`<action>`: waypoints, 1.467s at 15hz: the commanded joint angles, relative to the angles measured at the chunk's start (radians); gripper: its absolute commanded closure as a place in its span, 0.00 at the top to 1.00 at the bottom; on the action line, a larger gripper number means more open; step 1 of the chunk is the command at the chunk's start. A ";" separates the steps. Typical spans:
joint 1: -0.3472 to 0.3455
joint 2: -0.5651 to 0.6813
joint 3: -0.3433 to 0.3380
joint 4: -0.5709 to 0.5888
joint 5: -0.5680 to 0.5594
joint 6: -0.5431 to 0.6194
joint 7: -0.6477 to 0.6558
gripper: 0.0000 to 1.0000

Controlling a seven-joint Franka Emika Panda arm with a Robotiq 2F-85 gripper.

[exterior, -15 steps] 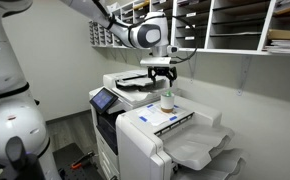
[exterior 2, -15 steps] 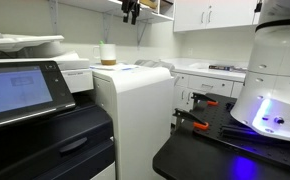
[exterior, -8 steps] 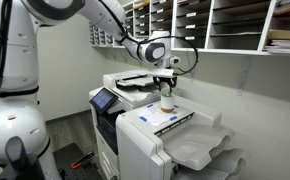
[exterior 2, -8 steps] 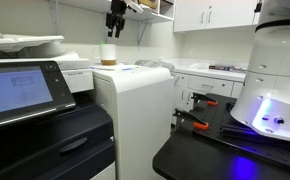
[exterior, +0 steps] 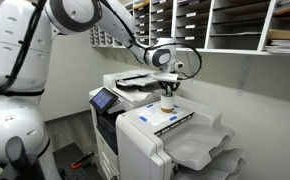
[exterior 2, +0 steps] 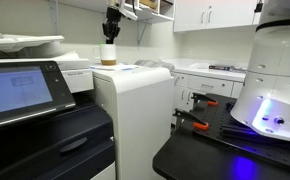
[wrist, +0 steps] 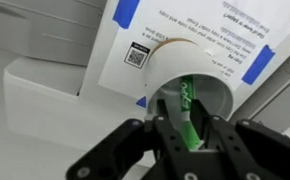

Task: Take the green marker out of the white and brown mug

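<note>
The white and brown mug (exterior: 167, 102) stands on top of the white printer (exterior: 145, 130), and in an exterior view it is small at the back (exterior 2: 108, 57). From the wrist view I look down into the mug (wrist: 221, 92), where the green marker (wrist: 187, 105) leans up out of its mouth. My gripper (wrist: 191, 136) hangs directly over the mug (exterior: 167, 88), its two black fingers (wrist: 168, 126) on either side of the marker's upper end. The fingertips sit at the mug's rim (exterior 2: 111, 38).
The mug rests on a sheet of paper (wrist: 175, 25) held to the printer top by blue tape. Open wall shelves (exterior: 235, 25) run close behind and above. The printer's touch panel (exterior 2: 20, 90) and paper trays (exterior: 200, 150) lie lower down, and a robot base (exterior 2: 275, 90) stands on a dark counter.
The arm came down over the mug, and the jaws, wide open a second ago, have partly closed around the marker.
</note>
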 commanded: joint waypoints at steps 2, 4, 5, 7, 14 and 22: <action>-0.026 0.039 0.032 0.059 -0.017 -0.046 0.020 0.35; -0.026 0.047 0.038 0.065 -0.016 -0.051 0.020 0.36; -0.026 0.050 0.041 0.067 -0.016 -0.051 0.022 0.36; -0.027 0.058 0.046 0.072 -0.013 -0.058 0.025 0.32; -0.029 0.091 0.048 0.090 -0.014 -0.047 0.054 0.07; -0.032 -0.058 0.054 -0.013 -0.047 -0.013 -0.008 0.05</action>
